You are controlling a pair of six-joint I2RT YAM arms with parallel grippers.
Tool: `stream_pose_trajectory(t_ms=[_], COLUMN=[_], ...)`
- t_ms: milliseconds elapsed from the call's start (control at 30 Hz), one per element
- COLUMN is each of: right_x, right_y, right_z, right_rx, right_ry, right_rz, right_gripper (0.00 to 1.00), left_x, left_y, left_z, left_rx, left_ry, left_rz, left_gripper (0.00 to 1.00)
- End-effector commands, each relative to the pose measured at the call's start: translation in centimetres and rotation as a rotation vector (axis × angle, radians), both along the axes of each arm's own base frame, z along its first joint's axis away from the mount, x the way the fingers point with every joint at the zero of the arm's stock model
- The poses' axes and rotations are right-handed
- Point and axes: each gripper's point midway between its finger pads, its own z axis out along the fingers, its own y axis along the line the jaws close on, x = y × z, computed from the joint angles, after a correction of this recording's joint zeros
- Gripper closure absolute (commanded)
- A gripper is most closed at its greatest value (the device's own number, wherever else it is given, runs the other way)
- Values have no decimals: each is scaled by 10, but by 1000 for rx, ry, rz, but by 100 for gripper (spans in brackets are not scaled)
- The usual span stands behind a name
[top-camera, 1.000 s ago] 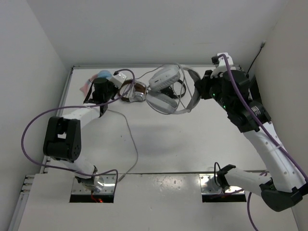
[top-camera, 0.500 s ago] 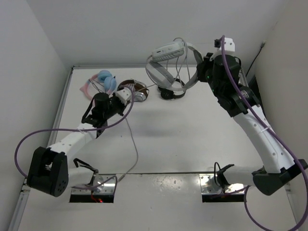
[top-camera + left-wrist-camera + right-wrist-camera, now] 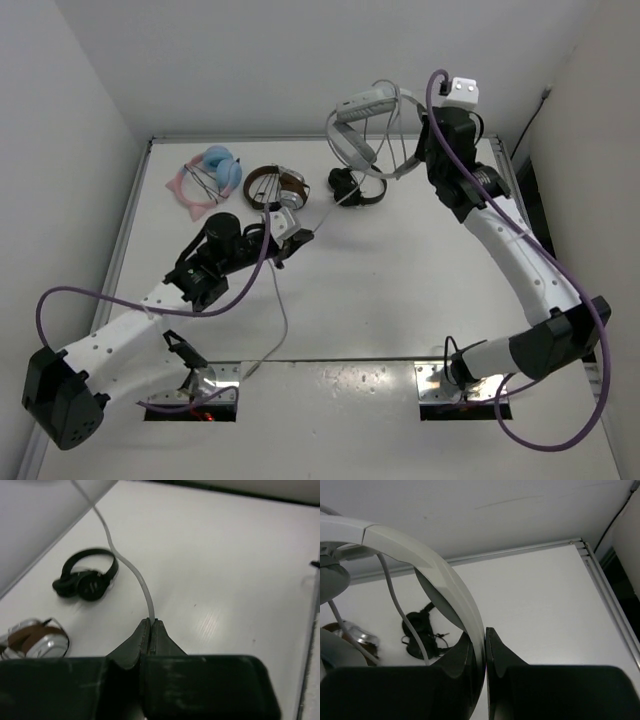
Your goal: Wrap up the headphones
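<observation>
Right gripper [image 3: 484, 632] is clamped tight on the wide headband of the big white over-ear headphones [image 3: 420, 550], which hang in the air over the far edge of the white table [image 3: 225, 555]. The ear cups are mostly cut off in the wrist view. Left gripper [image 3: 151, 622] is pinched on the thin grey cable [image 3: 135, 575]. Past it sit small black headphones [image 3: 86, 577], cup markings too blurry to read, and a brown-and-silver pair [image 3: 35, 639], half cut off.
</observation>
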Motion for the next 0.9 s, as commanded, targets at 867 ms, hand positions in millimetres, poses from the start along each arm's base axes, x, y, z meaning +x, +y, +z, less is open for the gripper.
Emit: stream_pose_trajectory(t_ms=[867], right_x=[-13], right_y=[62], right_z=[-65], right_rx=[-253], right_ry=[-11], right_rz=[215], right_gripper=[100], left_x=[41], left_y=[-52], left_z=[135], left_rx=[-158], left_ry=[-83], left_rz=[-97], left_gripper=[100])
